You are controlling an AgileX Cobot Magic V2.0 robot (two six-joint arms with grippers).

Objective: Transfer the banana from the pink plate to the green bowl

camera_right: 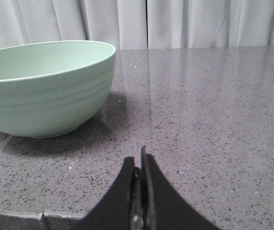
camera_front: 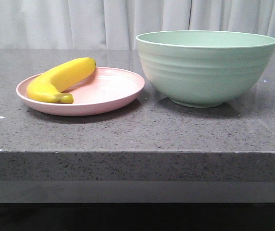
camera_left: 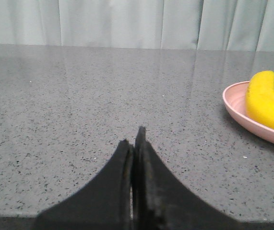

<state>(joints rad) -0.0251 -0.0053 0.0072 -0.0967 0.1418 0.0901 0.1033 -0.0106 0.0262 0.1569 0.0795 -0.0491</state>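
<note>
The yellow banana [camera_front: 60,79] lies on the left half of the pink plate [camera_front: 113,94], left of centre on the counter. The mint-green bowl [camera_front: 204,67] stands just right of the plate and looks empty from here. Neither gripper shows in the front view. In the left wrist view my left gripper [camera_left: 133,136] is shut and empty, low over bare counter, with the banana [camera_left: 266,100] and plate [camera_left: 237,108] off to one side. In the right wrist view my right gripper [camera_right: 137,158] is shut and empty near the counter's front edge, the bowl [camera_right: 45,91] ahead and to the side.
The grey speckled stone counter [camera_front: 137,130] has a thick front edge. White curtains [camera_front: 79,21] hang behind it. Bare counter lies left of the plate and right of the bowl.
</note>
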